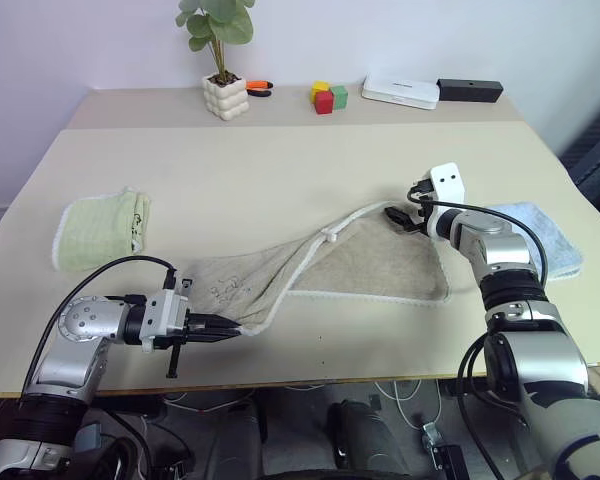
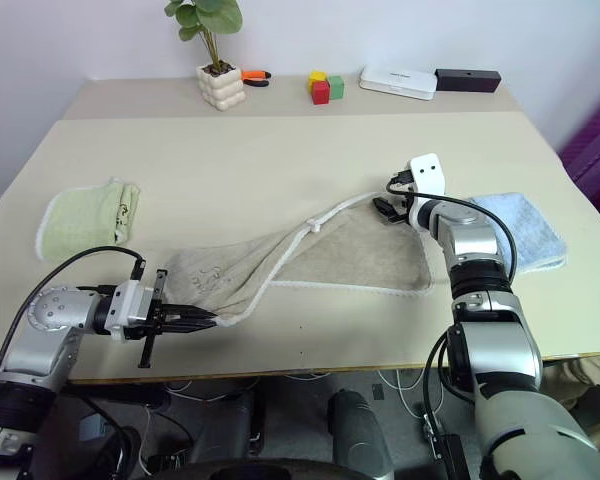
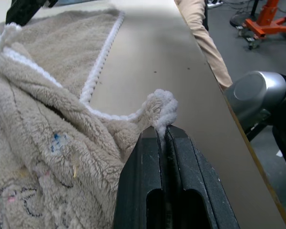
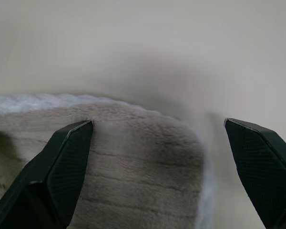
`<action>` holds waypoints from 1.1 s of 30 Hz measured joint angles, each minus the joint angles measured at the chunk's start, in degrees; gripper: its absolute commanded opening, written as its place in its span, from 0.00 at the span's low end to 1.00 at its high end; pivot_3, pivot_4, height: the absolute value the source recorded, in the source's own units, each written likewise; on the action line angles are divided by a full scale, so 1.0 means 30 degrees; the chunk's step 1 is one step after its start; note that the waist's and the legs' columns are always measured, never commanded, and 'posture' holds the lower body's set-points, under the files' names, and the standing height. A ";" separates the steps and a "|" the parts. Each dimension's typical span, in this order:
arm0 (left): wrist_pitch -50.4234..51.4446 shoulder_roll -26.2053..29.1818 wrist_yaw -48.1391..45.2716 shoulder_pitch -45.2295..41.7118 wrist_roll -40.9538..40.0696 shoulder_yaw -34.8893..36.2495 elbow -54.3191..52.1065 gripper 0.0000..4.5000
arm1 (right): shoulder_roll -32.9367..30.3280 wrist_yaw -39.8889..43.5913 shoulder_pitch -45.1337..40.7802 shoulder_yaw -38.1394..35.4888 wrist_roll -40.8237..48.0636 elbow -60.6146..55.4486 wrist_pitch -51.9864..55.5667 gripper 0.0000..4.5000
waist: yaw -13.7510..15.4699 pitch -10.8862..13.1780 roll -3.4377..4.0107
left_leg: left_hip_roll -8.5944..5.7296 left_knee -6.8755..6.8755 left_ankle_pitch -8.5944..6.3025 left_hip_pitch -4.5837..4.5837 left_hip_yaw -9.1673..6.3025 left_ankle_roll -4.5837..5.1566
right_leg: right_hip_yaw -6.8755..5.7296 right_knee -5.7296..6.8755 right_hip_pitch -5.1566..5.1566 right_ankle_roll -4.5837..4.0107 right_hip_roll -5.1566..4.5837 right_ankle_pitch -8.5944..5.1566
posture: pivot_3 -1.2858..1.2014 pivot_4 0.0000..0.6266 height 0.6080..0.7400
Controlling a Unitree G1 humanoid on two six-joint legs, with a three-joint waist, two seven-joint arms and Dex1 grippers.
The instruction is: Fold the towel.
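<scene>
Left gripper [image 1: 230,330] lies level, pointing right, clamped on the towel [image 1: 380,268] corner. Right gripper [image 4: 159,157] angles downward, fingers spread wide over the far corner.

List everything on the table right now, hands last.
towel: 1, beige, white corded edge, mid-table, bunched diagonally
green cloth: 1, pale green, folded, left side
blue cloth: 1, light blue, folded, right side
potted plant: 1, green in white pot, far edge
blocks: 3, yellow, red, green, far edge
white box: 1, far edge
black box: 1, far edge
orange tool: 1, beside pot
left hand: shut on towel's near corner
right hand: open, over towel's far corner
</scene>
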 measured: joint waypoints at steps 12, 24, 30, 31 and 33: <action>-0.0016 0.0005 0.0190 0.0001 0.0030 -0.0093 -0.0033 0.00 | 0.0675 -0.0400 -0.1574 -0.0032 -0.0020 0.3199 -0.0488 0.29 | 0.0014 -0.0002 0.0002 | 0.0000 0.0008 0.0000 0.0007 0.0001 0.0000 | 0.0000 -0.0002 0.0014 -0.0001 -0.0004 -0.0001 | 0.52 0.24 1.00; 0.0439 -0.0150 0.0673 -0.0022 -0.0279 0.0034 -0.0029 0.00 | 0.0585 -0.0298 -0.0672 0.0062 -0.0342 0.2225 -0.1471 0.01 | 0.0082 0.0000 0.0005 | -0.0004 0.0004 0.0000 -0.0002 0.0002 0.0000 | 0.0000 -0.0005 0.0007 0.0000 -0.0012 0.0000 | 0.52 0.24 1.00; 0.3424 -0.0934 0.3284 -0.1786 -0.2482 0.2261 0.1022 0.00 | -0.0546 0.1442 0.2479 0.0014 0.0016 -0.3127 -0.2409 0.01 | 0.0026 0.0004 0.0010 | -0.0001 0.0002 0.0000 -0.0003 -0.0007 0.0000 | -0.0003 0.0004 0.0002 0.0058 0.0003 0.0029 | 0.52 0.24 1.00; 0.3979 -0.0986 0.3910 -0.2449 -0.2786 0.2758 0.1684 0.00 | -0.0900 0.1859 0.3321 -0.0009 0.0096 -0.4534 -0.2704 0.01 | 0.0106 0.0004 0.0010 | -0.0002 0.0002 0.0000 -0.0007 -0.0023 0.0000 | -0.0014 0.0007 0.0003 0.0071 0.0008 0.0026 | 0.52 0.24 1.00; 0.5076 -0.0942 0.5261 -0.3727 -0.3313 0.4052 0.3061 0.00 | -0.1352 0.2261 0.4285 -0.0098 0.0347 -0.6373 -0.3090 0.01 | 0.0068 0.0004 0.0010 | -0.0001 0.0002 0.0000 -0.0004 -0.0026 0.0001 | -0.0013 0.0008 0.0005 0.0076 0.0011 0.0026 | 0.52 0.24 1.00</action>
